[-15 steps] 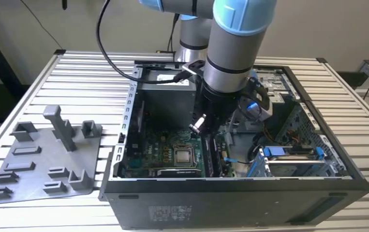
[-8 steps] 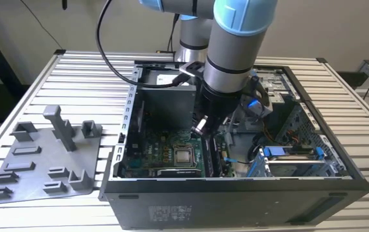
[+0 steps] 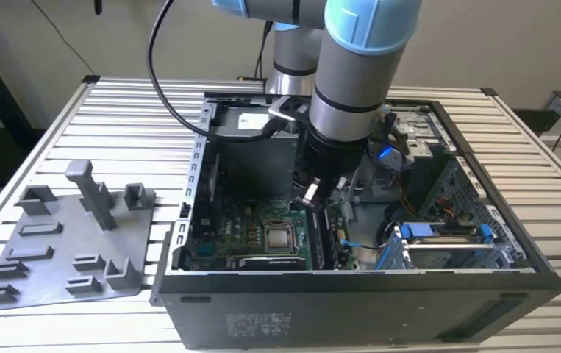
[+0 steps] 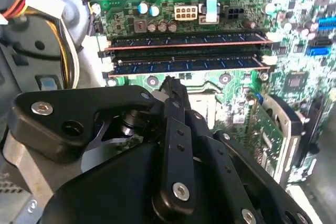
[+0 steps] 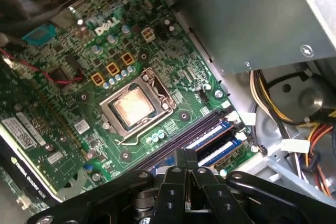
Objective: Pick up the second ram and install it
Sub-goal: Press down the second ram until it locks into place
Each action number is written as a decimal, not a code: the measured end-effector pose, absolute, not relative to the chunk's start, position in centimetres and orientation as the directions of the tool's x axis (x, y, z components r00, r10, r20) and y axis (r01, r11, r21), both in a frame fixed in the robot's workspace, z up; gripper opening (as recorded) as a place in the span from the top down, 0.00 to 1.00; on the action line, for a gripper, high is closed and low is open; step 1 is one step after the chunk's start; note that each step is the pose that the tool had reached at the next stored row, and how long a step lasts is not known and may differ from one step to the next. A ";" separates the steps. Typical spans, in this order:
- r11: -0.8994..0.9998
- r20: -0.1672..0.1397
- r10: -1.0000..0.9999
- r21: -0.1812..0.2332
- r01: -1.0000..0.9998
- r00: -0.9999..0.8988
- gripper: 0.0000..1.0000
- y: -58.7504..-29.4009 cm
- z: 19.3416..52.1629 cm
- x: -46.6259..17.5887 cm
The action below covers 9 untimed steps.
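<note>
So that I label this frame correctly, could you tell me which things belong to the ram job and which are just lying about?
Job: gripper, over the motherboard; ram board nearest it, in its slot.
Lying about: grey tray with posts; processor socket; yellow cable bundle.

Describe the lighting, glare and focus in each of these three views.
Exterior view: even daylight, the ribbed metal table bright, the open dark computer case shadowed inside. Second wrist view: the black gripper looms soft and dark, the green motherboard lit and clearer. First wrist view: glare on the square silver processor.
</note>
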<state>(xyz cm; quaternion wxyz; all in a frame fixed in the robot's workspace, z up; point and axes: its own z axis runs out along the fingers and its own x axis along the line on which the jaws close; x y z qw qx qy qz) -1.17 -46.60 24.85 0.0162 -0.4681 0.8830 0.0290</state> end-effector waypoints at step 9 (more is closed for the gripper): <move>0.441 -0.076 -0.894 0.020 -0.897 -0.441 0.89 -46.6 24.8 -1.2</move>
